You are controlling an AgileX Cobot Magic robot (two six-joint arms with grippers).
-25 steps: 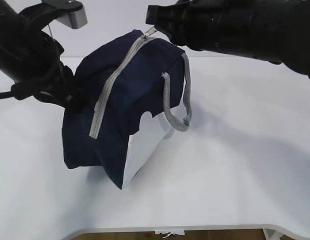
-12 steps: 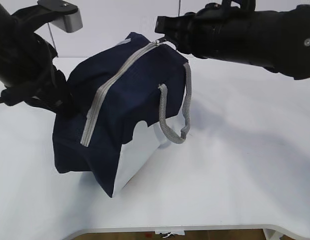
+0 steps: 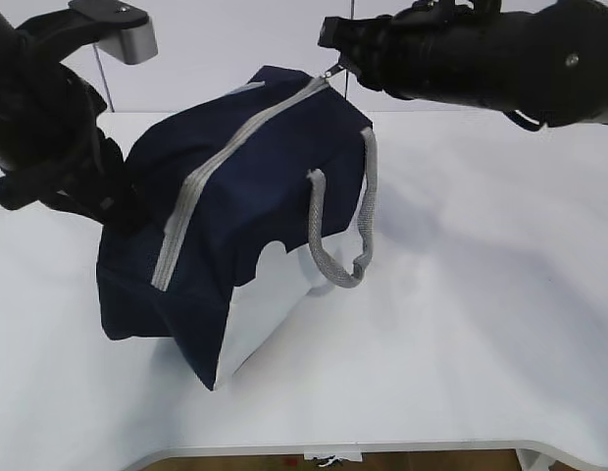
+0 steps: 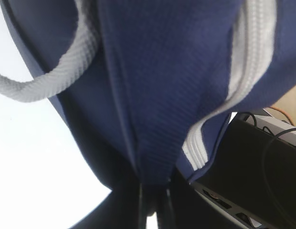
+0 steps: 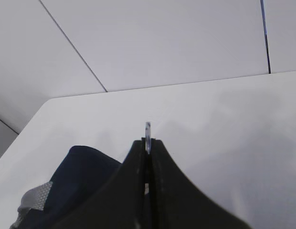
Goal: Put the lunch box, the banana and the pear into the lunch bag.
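I can read no text, label, brand, number or sign anywhere: the navy lunch bag [image 3: 255, 186] in front of me is plain fabric, and the white table [image 3: 461, 324] is unmarked.

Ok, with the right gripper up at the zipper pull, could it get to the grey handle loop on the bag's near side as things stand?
Probably not right now. The right gripper is shut on the pull ring at the lunch bag's far top corner. The handle itself hangs unobstructed, so letting go would open the way.
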